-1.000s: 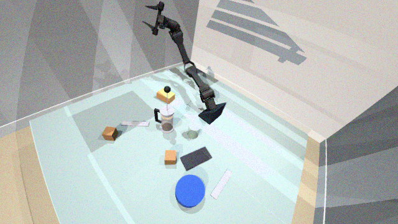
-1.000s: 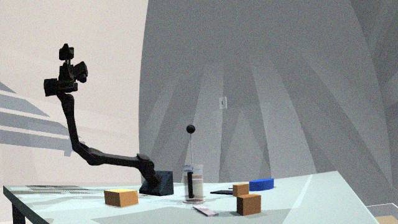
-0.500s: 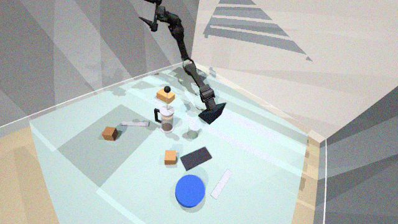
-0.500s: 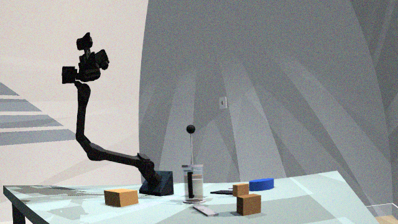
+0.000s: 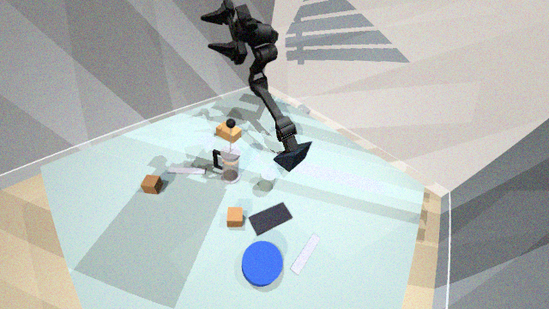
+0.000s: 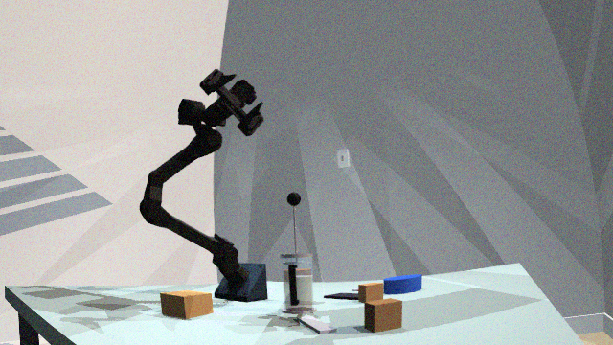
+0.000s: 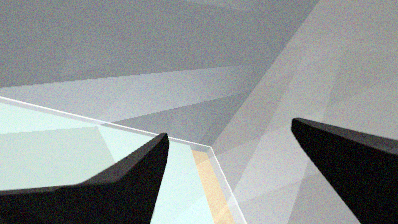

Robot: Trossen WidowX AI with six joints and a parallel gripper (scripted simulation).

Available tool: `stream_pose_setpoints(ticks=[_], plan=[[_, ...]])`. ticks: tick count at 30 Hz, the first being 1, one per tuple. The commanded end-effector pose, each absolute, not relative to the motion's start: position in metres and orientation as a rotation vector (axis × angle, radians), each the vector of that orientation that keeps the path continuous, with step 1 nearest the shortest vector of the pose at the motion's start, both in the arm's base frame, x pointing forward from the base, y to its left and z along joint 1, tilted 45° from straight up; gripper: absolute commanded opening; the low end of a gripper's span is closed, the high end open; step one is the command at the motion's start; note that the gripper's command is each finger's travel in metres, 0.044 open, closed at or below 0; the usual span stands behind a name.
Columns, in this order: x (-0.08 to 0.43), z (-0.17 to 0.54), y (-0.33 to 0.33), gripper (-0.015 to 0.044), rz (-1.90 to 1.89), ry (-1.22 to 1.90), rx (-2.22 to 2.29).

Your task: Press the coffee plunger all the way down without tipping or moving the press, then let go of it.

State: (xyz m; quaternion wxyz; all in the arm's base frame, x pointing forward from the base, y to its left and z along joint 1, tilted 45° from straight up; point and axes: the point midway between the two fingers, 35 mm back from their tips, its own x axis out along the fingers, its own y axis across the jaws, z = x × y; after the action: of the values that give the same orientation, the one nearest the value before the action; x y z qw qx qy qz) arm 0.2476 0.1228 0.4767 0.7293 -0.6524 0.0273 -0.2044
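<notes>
Press: coffee press (image 6: pixel 297 285) stands upright on the table (image 6: pixel 455 307), just beside the arm's base (image 6: pixel 244 287); its dark handle faces the exterior camera.
Plunger: rod fully raised, black knob (image 6: pixel 293 198) high above the glass body; nothing pressed yet.
Gripper: gripper (image 6: pixel 232 103) is spread wide and empty, held high above the table, up and to the base side of the knob and well apart from it. Wrist view shows only both dark fingers against wall and table edge; the press is not in that view.
Step in hand: approach, by my judgement. Bring the fingers over the knob and centre on the rod's line before any descent.
Doing it well: push straight down along the rod; a sideways load on so tall a lever would likely tip or slide the glass. Contact the knob's top squarely, go slowly, then release upward.
Neighbours: orange blocks (image 6: pixel 186 304), (image 6: pixel 382 313), (image 6: pixel 371 291), a pale strip (image 6: pixel 316 324) at the press's foot, a dark flat card (image 5: pixel 270 218) and blue disc (image 6: pixel 402 284) lie around; none blocks a vertical path.
</notes>
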Motion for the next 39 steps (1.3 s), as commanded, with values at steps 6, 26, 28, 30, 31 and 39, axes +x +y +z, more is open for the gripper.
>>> stream_pose_setpoints(ticks=[6,26,28,30,31,39], plan=[[0.252,0.327,0.143,0.044,-0.432,0.156,-1.027],[0.265,0.252,0.176,0.044,-0.382,0.175,-0.823],[0.269,0.244,0.177,0.044,-0.379,0.188,-0.804],[0.269,0.241,0.179,0.044,-0.368,0.19,-0.816],[0.269,0.24,0.179,0.044,-0.368,0.193,-0.812],[0.27,0.217,0.165,0.044,-0.39,0.259,-0.737]])
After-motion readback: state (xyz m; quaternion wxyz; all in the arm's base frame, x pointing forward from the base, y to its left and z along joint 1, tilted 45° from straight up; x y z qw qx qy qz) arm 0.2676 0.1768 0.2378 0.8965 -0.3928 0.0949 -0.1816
